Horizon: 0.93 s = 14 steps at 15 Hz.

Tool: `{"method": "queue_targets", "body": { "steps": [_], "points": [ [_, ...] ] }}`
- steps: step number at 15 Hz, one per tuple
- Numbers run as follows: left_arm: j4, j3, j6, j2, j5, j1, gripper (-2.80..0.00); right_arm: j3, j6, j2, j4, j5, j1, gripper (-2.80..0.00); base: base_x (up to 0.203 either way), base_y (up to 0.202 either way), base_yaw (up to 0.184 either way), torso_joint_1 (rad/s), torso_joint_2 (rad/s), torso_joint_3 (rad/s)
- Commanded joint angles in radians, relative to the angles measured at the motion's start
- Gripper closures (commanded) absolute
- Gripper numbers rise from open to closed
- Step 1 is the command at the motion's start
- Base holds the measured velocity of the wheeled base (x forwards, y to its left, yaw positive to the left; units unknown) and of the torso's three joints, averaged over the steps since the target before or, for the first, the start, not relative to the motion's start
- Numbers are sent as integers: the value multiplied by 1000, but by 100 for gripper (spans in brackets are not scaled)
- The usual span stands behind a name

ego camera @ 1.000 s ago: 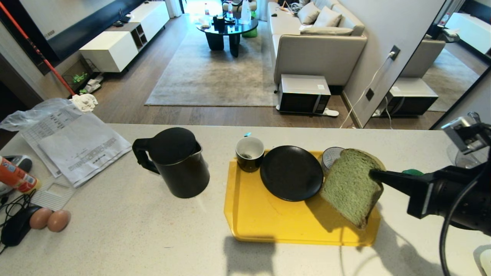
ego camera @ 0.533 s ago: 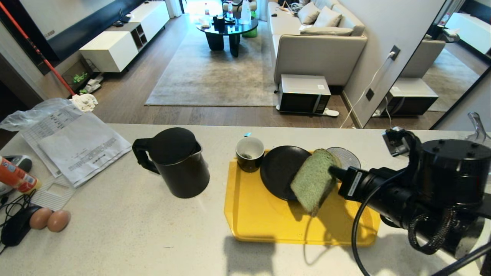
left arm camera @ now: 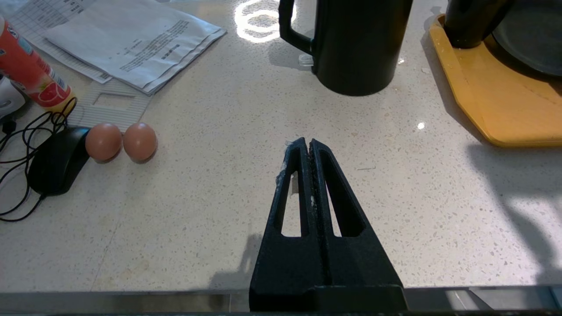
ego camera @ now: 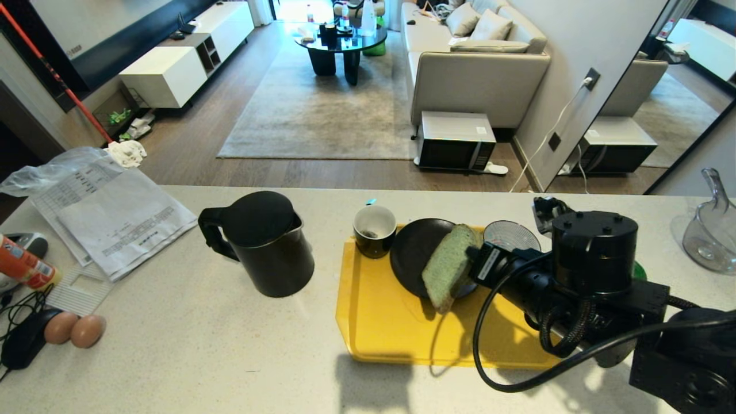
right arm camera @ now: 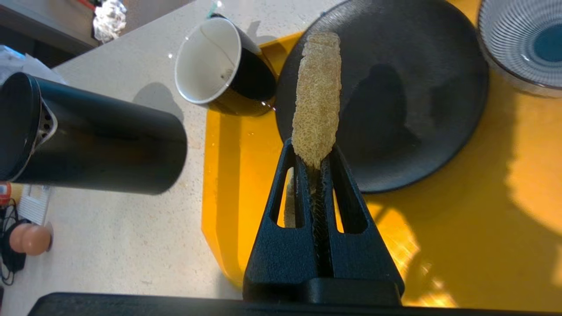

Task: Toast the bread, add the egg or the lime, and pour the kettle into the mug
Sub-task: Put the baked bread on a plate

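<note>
1. Head view: the right gripper reaches in from the right over the yellow tray, its fingers clamped on one edge of the bread. The pale green slice hangs tilted on edge over the black plate; whether its lower corner touches the plate cannot be told.
2. Head view: the mug stands on the tray's far left corner, just beside the plate. The kettle stands on the counter left of the tray, handle pointing left. A striped bowl sits behind the gripper, at the tray's far right.
3. Head view: two brown eggs lie together at the counter's left edge by a black mouse, with papers farther back. A sliver of green shows behind the right arm; what it is cannot be told.
4. Left wrist view: the left gripper hangs over bare counter with its fingers pressed together, holding nothing. The kettle's base and the tray's edge lie beyond it, well apart from it.
5. Right wrist view: the bread appears edge-on, its crust pinched between the closed fingers, above the near part of the plate. The mug, with a tea bag inside, stands just beside the plate.
</note>
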Motion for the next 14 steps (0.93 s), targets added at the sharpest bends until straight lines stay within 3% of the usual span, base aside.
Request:
{"method": "queue_targets", "body": {
  "steps": [1, 14],
  "points": [
    [-1, 17, 1, -2, 0, 0, 0, -41, 7, 67, -15, -10, 8, 0, 0, 0, 0, 0, 0, 0],
    [-1, 17, 1, -2, 0, 0, 0, -154, 22, 224, -80, -47, -20, 0, 0, 0, 0, 0, 0, 0]
  ]
}}
